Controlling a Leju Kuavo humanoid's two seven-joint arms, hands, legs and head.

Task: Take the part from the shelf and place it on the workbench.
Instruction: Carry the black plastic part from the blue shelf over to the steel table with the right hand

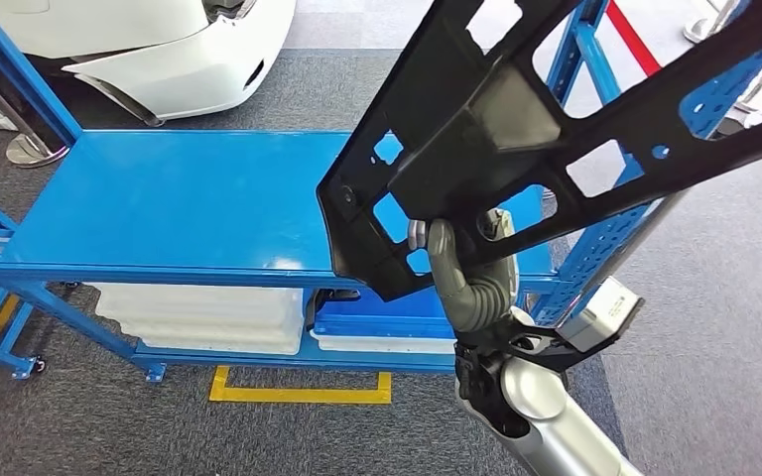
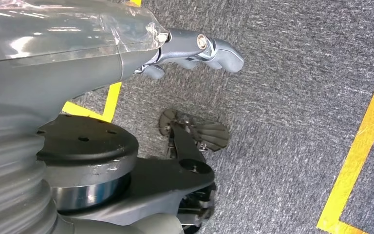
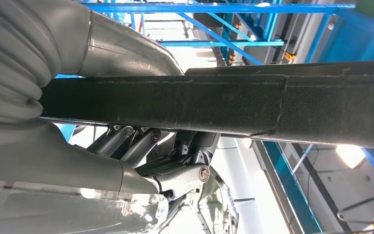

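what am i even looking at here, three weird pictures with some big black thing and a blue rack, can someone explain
These come from a two-legged humanoid robot with two silver arms, each ending in a many-fingered hand.

The head view looks forward and down from high on its body. The right hand comes up from below and grips a large black part, a flat frame full of cut-out holes, holding it up in the air in front of a blue shelf rack. The rack's top board looks bare; pale trays sit on its lower level. A white car body stands behind.

The right wrist view sits just behind that hand, so the part is a dark bar running across the picture.

The left wrist view looks down at grey carpet with yellow tape; the left hand hangs there holding nothing, fingers curled.
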